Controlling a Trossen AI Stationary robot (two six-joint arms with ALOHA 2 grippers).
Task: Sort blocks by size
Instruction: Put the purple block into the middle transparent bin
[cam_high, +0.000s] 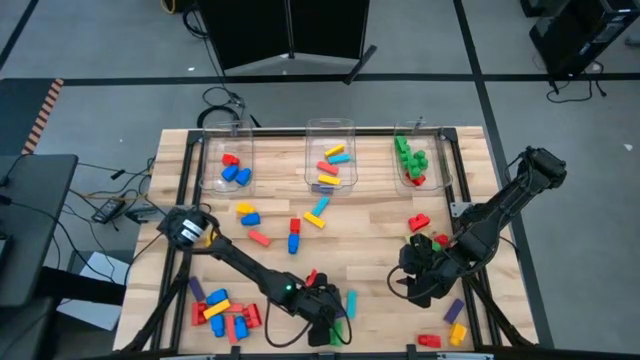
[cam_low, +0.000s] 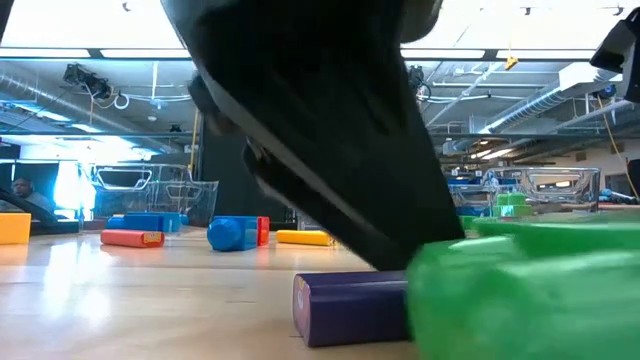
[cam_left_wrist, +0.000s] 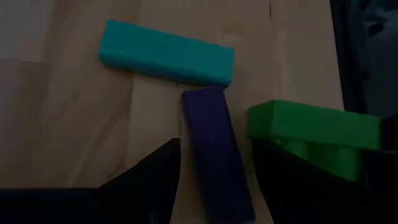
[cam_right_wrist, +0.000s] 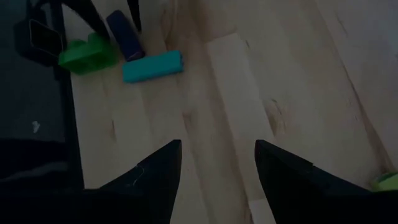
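Note:
My left gripper (cam_left_wrist: 214, 148) is low over the table near its front edge, slanting down, open. A dark purple block (cam_left_wrist: 214, 158) lies flat on the wood between its two fingers, lengthwise along them. A cyan block (cam_left_wrist: 168, 53) lies across the purple block's far end. A green block (cam_left_wrist: 311, 130) sits beside the purple one, in front of one finger. In the high view the left gripper (cam_high: 328, 320) covers the purple block. My right gripper (cam_high: 420, 283) hovers open at the right, over bare wood (cam_right_wrist: 217, 93), nothing between its fingers. My left gripper's fingers stand on either side of the purple block (cam_left_wrist: 211, 186), which rests flat on the table. One finger (cam_left_wrist: 292, 186) is partly hidden behind the green block. Whether either finger touches a block, I cannot tell.
Three clear bins (cam_high: 228, 150) (cam_high: 330, 150) (cam_high: 420, 155) with blocks stand along the far edge. Loose blocks (cam_high: 420, 222) lie mid-table (cam_high: 295, 235), in a cluster at the near left (cam_high: 220, 310), by the right arm and at the near right (cam_high: 450, 325).

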